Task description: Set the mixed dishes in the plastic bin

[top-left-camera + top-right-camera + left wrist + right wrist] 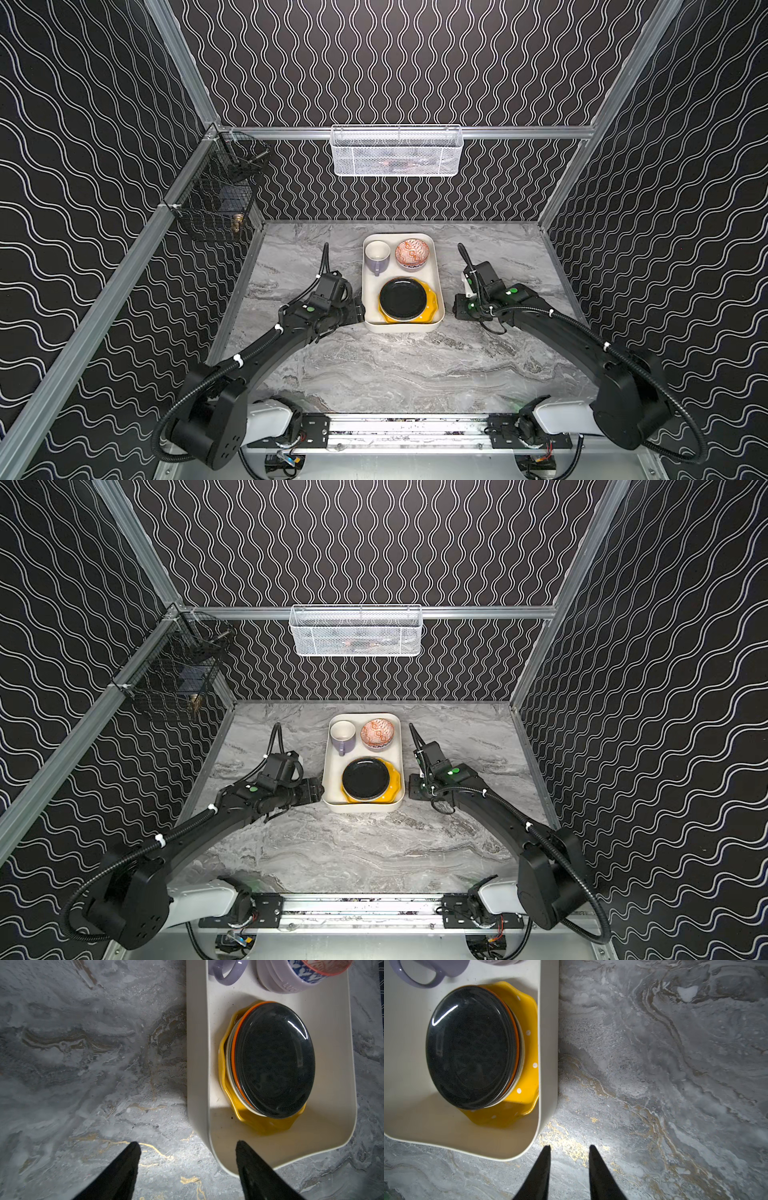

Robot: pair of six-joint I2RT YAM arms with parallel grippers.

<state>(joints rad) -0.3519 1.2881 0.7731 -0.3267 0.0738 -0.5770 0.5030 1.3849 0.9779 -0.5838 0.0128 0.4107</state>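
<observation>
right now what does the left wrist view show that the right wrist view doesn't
Only left wrist: the blue-printed side of the bowl nested in the lilac bowl, and the left gripper, open, fingers either side of the wall of the cream-white plastic bin near a corner.
Only right wrist: white dots on the yellow scalloped plate; the right gripper, open, over the grey marble table beside the bin.
Both: the round black plate topping the stack, and the handle of the lavender mug.
</observation>
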